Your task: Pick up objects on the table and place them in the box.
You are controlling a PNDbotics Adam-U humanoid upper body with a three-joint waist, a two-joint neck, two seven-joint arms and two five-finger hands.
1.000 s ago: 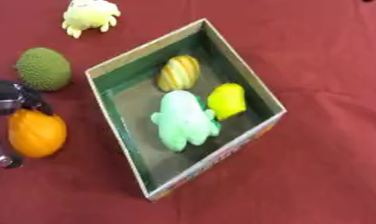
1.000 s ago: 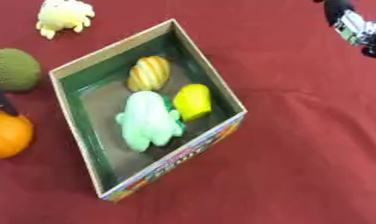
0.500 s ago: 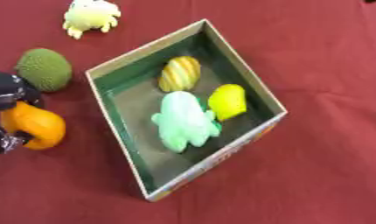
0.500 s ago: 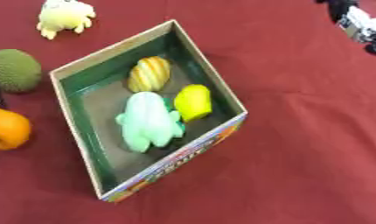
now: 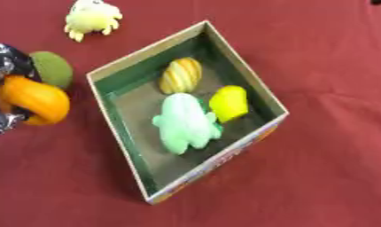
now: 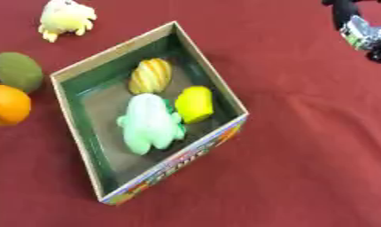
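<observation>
Red cloth table. Left hand (image 5: 7, 95) at 9 o'clock, fingers curled round the orange (image 5: 37, 99), just beside box (image 5: 255, 86). Looks smooth, round, prob light; grip across the middle. Right hand (image 6: 363, 31) at 1 o'clock, can't tell its fingers.

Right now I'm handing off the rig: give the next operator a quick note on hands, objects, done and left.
Left hand: curled round the orange fruit, left of the box.
Right hand: idle at the upper right, holding nothing; fingers unclear.
Done: striped yellow piece, yellow fruit and pale green toy lie in the box.
Left: box the orange fruit, then the green ball and the pale yellow toy.
</observation>
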